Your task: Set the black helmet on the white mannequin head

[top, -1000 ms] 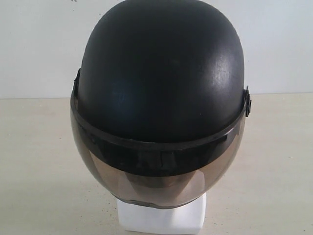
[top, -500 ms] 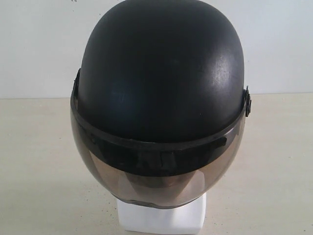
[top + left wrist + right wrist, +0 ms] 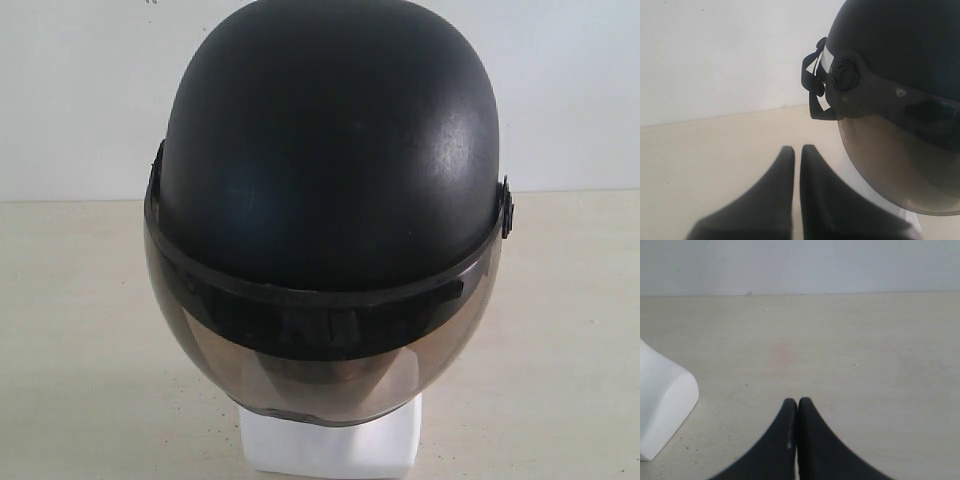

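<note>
The black helmet sits on the white mannequin head, whose blocky neck base shows below the smoky visor; the face is dimly visible through the tint. The left wrist view shows the helmet from the side, with its straps hanging by the visor pivot. My left gripper is shut and empty, beside and below the helmet, apart from it. My right gripper is shut and empty over the table, with the white neck base off to one side. Neither gripper appears in the exterior view.
A pale beige tabletop surrounds the mannequin, and a white wall stands behind it. The right wrist view shows bare, lightly speckled table ahead of the gripper.
</note>
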Robot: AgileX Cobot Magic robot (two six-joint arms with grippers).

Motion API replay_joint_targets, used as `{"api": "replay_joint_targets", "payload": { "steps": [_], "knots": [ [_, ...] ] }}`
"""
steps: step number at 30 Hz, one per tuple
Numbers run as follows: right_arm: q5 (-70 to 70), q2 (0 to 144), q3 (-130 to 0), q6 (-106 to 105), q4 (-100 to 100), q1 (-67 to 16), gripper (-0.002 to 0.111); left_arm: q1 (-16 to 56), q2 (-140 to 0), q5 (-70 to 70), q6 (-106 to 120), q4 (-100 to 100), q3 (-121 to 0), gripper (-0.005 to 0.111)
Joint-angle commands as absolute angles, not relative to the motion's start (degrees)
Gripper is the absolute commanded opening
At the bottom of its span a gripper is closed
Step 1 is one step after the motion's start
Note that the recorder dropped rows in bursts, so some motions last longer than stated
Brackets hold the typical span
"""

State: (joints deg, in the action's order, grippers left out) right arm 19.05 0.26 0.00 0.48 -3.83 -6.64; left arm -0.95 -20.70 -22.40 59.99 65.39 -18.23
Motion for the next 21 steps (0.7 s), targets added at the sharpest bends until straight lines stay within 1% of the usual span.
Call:
{"api": "replay_joint_targets", "payload": {
  "steps": [1,14,17,21],
  "knots": [
    [18.8,0.0,0.0,0.5,-3.7,-6.3,0.0,-1.1,-20.3,-22.4,60.2,65.6,-18.1,0.004],
    [18.8,0.0,0.0,0.5,-3.7,-6.3,0.0,-1.1,-20.3,-22.4,60.2,65.6,-18.1,0.004],
    [18.8,0.0,0.0,0.5,-3.7,-6.3,0.0,-2.5,-16.9,-22.0,62.9,64.4,-18.1,0.004],
    [18.8,0.0,0.0,0.5,-3.7,-6.3,0.0,-4.8,-8.4,-20.4,63.0,61.4,-17.5,0.004]
  ]
}}
